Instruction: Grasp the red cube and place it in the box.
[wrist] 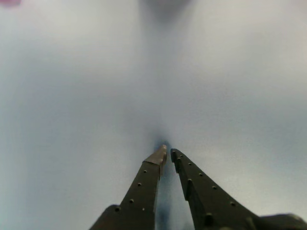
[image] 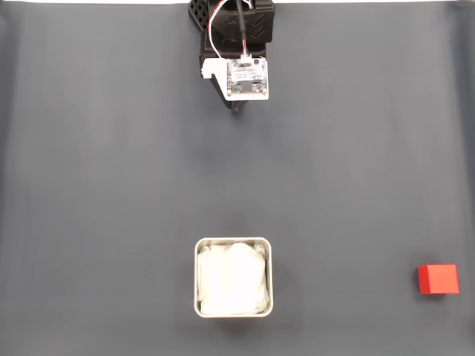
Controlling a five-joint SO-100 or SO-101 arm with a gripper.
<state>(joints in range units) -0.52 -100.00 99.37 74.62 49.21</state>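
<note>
The red cube (image: 437, 279) lies on the dark mat near the right edge of the fixed view, to the right of the box. The box (image: 233, 242), a square silvery tin lined with crumpled white paper, stands at the bottom centre of that view. My gripper (image: 237, 109) is folded back at the top centre, far from both, its tip just below a white circuit board. In the wrist view my gripper (wrist: 168, 152) is shut, its dark fingertips nearly touching with nothing between them, close over the bare mat.
A dark grey mat (image: 111, 185) covers the table. The arm's black base (image: 234, 22) and white wiring sit at the top centre. The mat's far edge runs along the top of the fixed view.
</note>
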